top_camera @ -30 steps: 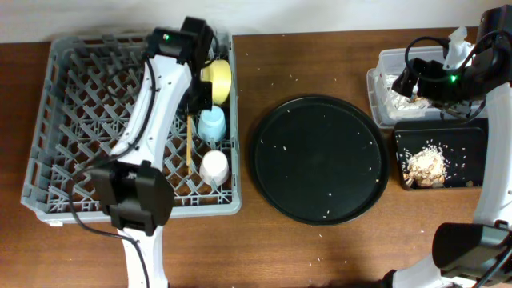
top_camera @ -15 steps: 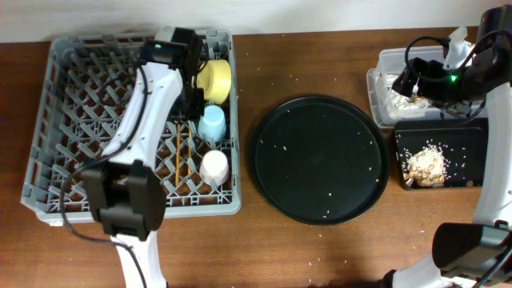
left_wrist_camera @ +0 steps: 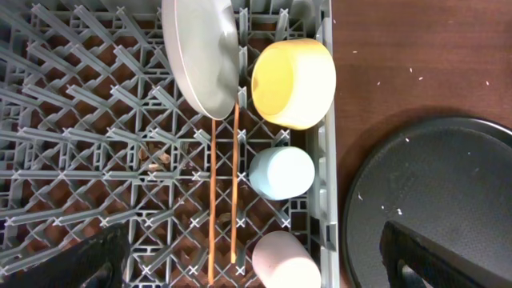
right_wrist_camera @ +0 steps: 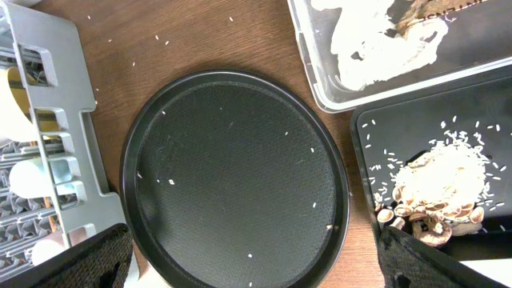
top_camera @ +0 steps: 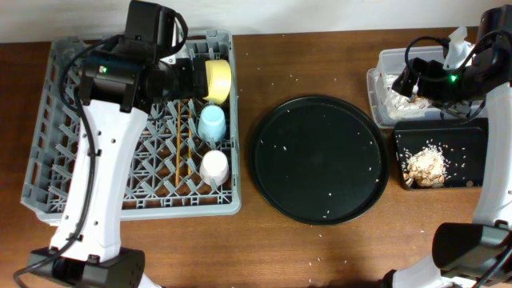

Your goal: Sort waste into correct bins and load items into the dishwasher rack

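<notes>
Two chopsticks (left_wrist_camera: 224,192): side by side on the rack (left_wrist_camera: 80,160), just below the plate (left_wrist_camera: 200,56).
Yellow bowl (left_wrist_camera: 294,82): in the rack, beside the plate, which stands on edge.
Napkin (right_wrist_camera: 376,48): in the clear tub (right_wrist_camera: 320,88).
Scraps (right_wrist_camera: 440,180): in the black tray (right_wrist_camera: 480,104).
Left gripper (left_wrist_camera: 256,266): fingers apart, empty, over the rack.
Right gripper (right_wrist_camera: 268,262): fingers apart, empty, over the round tray (right_wrist_camera: 240,176).

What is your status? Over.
Left end effector open, right end effector open. White round plate, yellow bowl in grey plastic grid rack. No obstruction seen.
</notes>
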Controlling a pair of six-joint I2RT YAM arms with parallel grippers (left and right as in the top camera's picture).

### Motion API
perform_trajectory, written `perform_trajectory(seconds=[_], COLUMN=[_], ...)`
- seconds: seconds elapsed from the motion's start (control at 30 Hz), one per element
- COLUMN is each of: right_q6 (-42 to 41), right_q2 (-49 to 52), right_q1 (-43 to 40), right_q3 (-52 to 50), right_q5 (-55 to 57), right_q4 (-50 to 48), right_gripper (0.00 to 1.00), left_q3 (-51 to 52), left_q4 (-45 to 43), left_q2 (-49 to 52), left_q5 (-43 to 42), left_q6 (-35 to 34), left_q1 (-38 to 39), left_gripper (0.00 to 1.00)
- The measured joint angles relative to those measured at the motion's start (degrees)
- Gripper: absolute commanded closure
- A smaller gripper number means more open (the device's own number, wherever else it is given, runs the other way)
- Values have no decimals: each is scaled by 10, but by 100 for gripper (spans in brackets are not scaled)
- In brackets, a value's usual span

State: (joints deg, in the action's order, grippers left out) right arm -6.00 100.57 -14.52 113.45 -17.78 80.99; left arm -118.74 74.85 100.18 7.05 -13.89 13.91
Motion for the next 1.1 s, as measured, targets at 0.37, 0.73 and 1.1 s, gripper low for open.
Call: perform_trajectory(seconds=[0.37, 0.73, 1.1], right_q6=[0, 179, 160], right_q2=[-6, -459, -986], right_q1=[1, 216, 170], right_q3=[0, -301, -1108], right_q5=[0, 156, 93], right_q4=[0, -338, -761], right_gripper=[1, 2, 2], left_q3=[0, 0, 0], left_q4=[10, 10, 12], left_q2=[0, 0, -1], left_q5=[0, -2, -2], left_q6=[0, 0, 0], left_q1=[0, 0, 0], left_gripper=[1, 1, 1])
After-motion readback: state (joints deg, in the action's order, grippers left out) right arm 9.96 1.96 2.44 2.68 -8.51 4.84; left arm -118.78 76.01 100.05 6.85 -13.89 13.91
